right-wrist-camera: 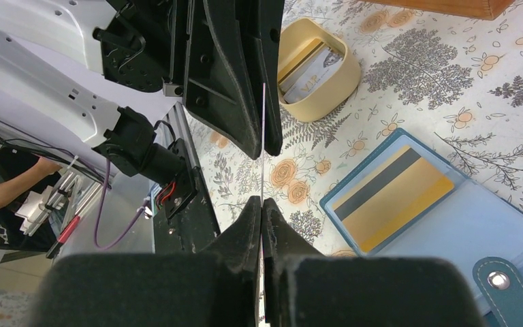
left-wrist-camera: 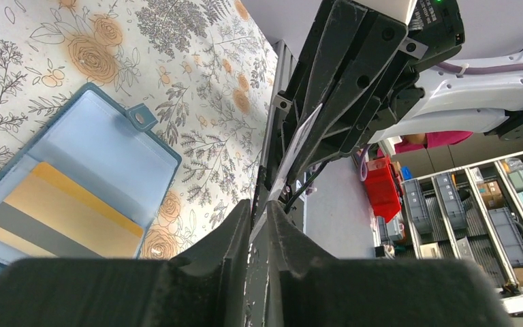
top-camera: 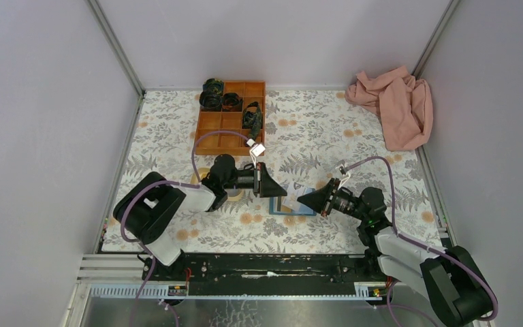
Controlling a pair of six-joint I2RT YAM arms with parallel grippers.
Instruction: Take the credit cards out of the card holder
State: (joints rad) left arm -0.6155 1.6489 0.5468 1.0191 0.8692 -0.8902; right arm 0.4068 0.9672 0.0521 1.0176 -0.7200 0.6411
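Left wrist view: white card hangs edge-on in the air btwn the two grippers, just above the card holder. It looks thin, light & fairly stiff, w/ slick faces. It'll prob bow under a hard squeeze & slip from a shallow bite, so best taken deep across a short edge, pads flat on both faces.

Gold card w/ a dark stripe sits flat in the holder's pocket, on the page away from the snap tab. Only its face shows, so my guess is it needs sliding toward the pocket mouth before an edge can be pinched. Holder lies open like a book on the table. It seems soft & light, likely to drag along w/ the card unless pinned.

Right gripper is pressed together on one edge of the white card. Left gripper is at the opposite edge, jaws w/ a sliver of gap round it. Cant tell if it's pinching or just flanking.

Top view: left gripper is at holder's 10 o'clock, right gripper at its 3 o'clock. Right wrist view: yellow tray at holder's 11 o'clock, w/ cards standing in it. Top view again: wooden box at holder's 11 o'clock, pink cloth at its 2 o'clock.
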